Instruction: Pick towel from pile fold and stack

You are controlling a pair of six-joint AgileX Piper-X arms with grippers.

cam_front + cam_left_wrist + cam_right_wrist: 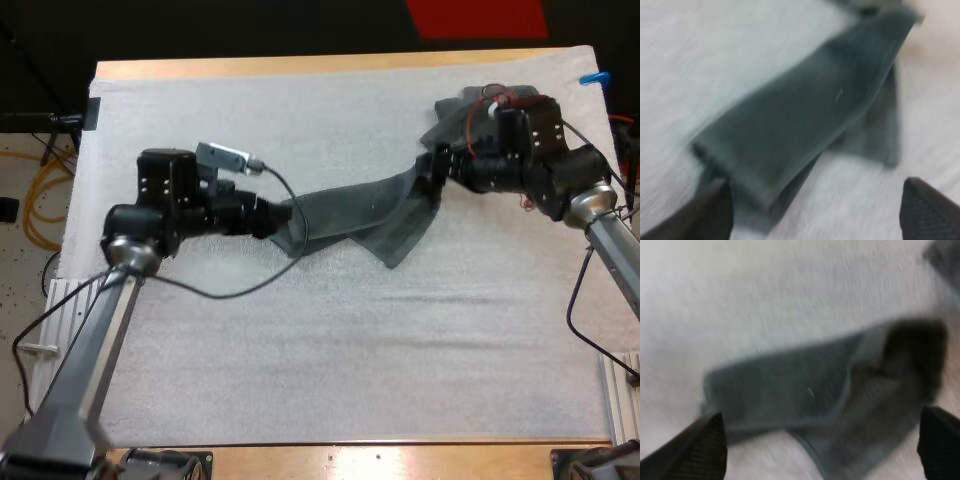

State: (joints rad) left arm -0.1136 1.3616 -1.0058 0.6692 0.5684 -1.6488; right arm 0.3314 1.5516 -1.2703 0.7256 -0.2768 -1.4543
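A dark grey-green cloth towel (370, 215) lies stretched across the white mat (300, 350) toward its far right corner, between the left gripper (278, 219) and the right gripper (437, 168) (both spread wide, holding nothing).

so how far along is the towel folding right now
Done: one towel is drawn out from the pile and lies lengthwise on the mat, partly doubled over. In hand: nothing; the left gripper and right gripper sit at its ends, both open. Left: a neat fold, then stacking.
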